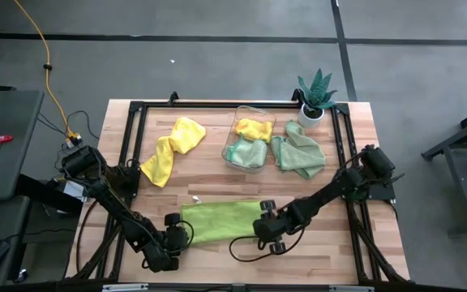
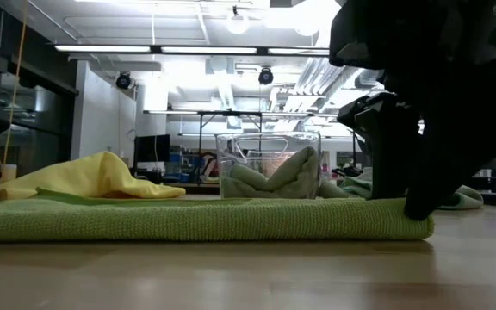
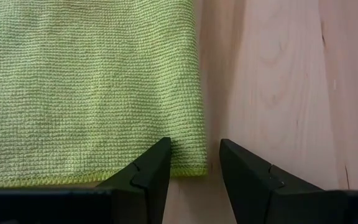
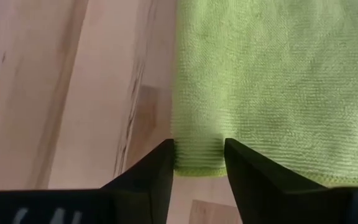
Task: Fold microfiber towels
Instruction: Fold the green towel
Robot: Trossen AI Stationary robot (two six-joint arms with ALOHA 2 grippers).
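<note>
You saw a pale wooden table [image 1: 355,251] with a black frame standing on a grey concrete floor [image 1: 217,65] crossed by dark seams. A yellow cable [image 1: 45,61] trailed over the floor beyond the table's far left corner. Behind the table you had bright ceiling strip lights [image 2: 136,48], exposed ducts and white walls [image 2: 102,120].

no readable text, no labels or brand marks, no numbers, no signs, nothing legible on any surface in view
</note>
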